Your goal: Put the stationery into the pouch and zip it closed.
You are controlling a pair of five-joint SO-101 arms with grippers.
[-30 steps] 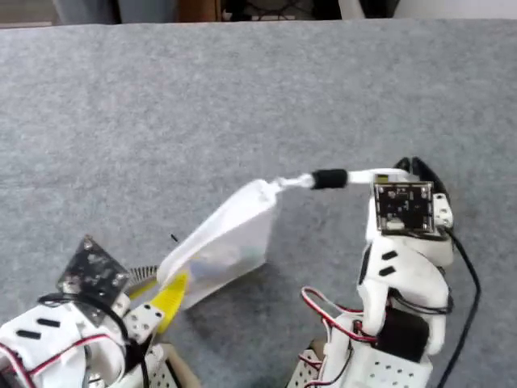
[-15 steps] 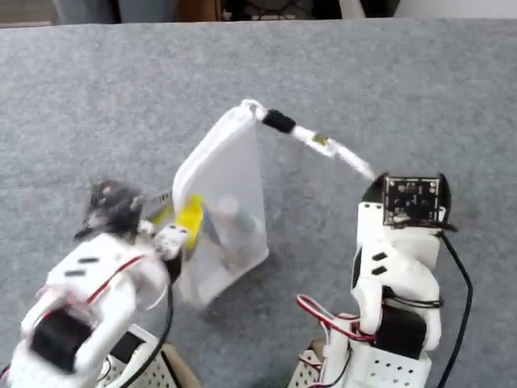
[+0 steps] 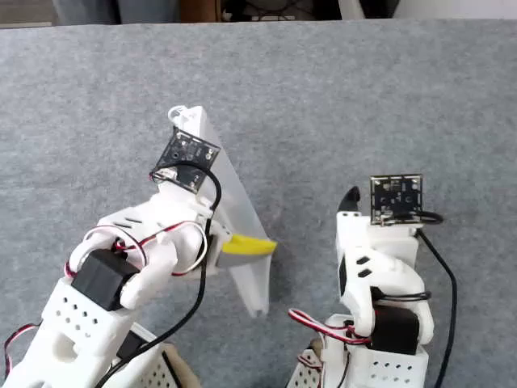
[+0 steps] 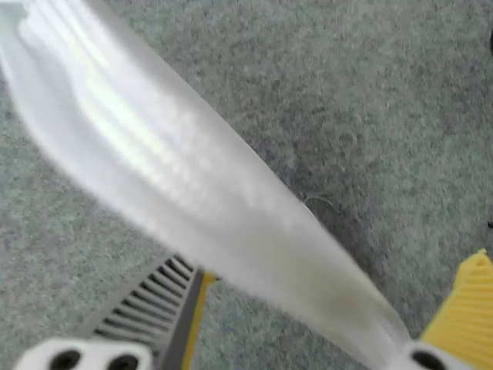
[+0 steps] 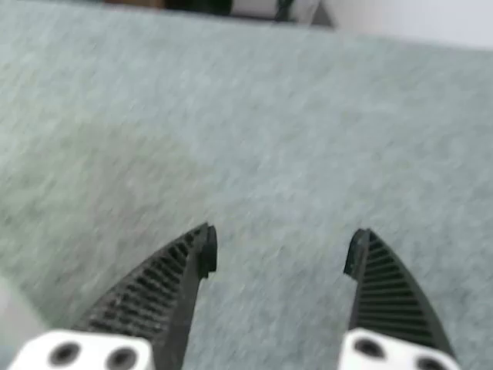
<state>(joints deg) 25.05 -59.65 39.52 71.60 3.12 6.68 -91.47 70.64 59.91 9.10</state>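
Note:
The translucent white pouch (image 3: pixel 234 218) stands on edge, running from a small loop at its far end (image 3: pixel 184 114) back toward the near table edge. My left gripper (image 3: pixel 236 246) is open around the pouch near its middle, and one yellow finger (image 3: pixel 249 245) sticks out on the right side. In the left wrist view the pouch (image 4: pixel 192 177) crosses between the grey ridged finger (image 4: pixel 146 308) and the yellow finger (image 4: pixel 466 308). I cannot make out what is inside the pouch. My right gripper (image 5: pixel 281 247) is open over bare mat, well right of the pouch, its black fingertip (image 3: pixel 350 198) showing from above.
A grey felt mat (image 3: pixel 363 97) covers the table, with free room at the back and on both sides. The right arm's white body (image 3: pixel 384 275) sits near the front edge. Dark furniture lines the far edge.
The right gripper let go of the pouch's far end and drew back toward its base. The left arm swung forward with the pouch, which turned from lying slanted to standing on edge.

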